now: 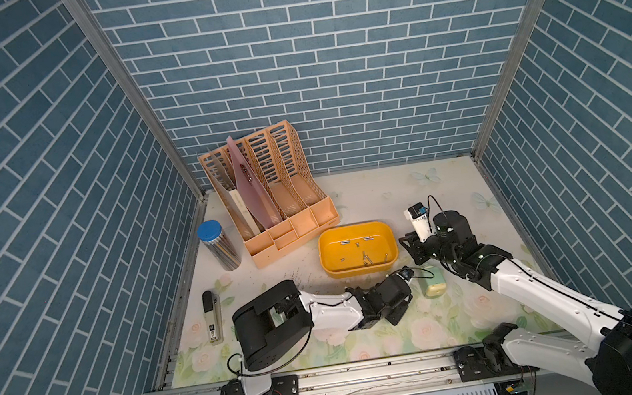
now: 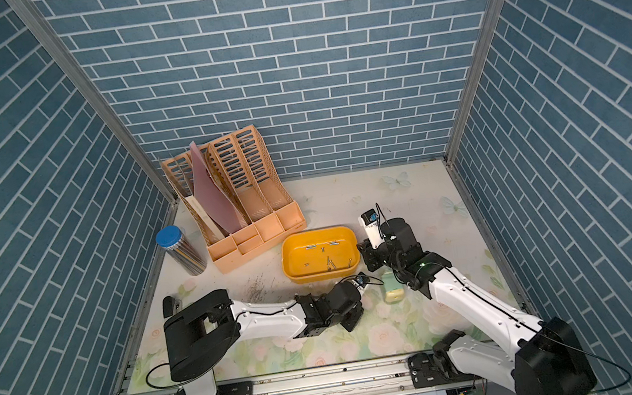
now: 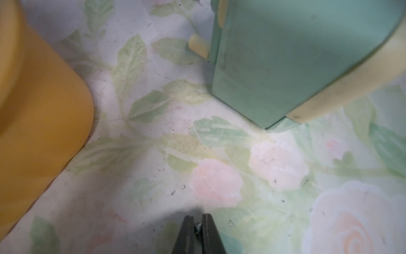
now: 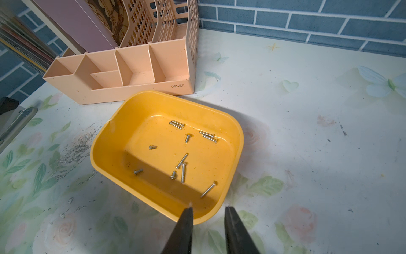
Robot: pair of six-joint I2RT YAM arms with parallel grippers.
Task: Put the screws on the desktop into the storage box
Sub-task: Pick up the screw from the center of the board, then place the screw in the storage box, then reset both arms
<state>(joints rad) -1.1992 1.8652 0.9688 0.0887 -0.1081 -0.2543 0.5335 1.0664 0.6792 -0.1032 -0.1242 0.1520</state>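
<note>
The yellow-orange storage box [image 1: 352,227] [image 4: 238,140] sits mid-desktop [image 1: 389,192] and holds several small silvery screws [image 4: 182,169] [image 1: 364,256]. In front of the box, my left gripper [image 3: 198,217] is low over the floral surface. It is shut on one tiny silvery screw [image 3: 198,226] pinched between its dark fingertips. The box wall [image 3: 44,110] stands close beside it. My right gripper [image 4: 208,211] [image 1: 408,245] hovers at the box's right end, one fingertip over the rim. It is open with nothing between its fingers. I see no loose screw lying on the desktop.
A pale green case [image 1: 433,280] [image 3: 285,55] lies just right of the left gripper. At the back left are the peach file organizer [image 1: 278,208] and a blue-lidded pencil jar [image 1: 218,246]. A stapler [image 1: 212,316] lies near the left edge. Dark scuff marks speckle the surface left of the box.
</note>
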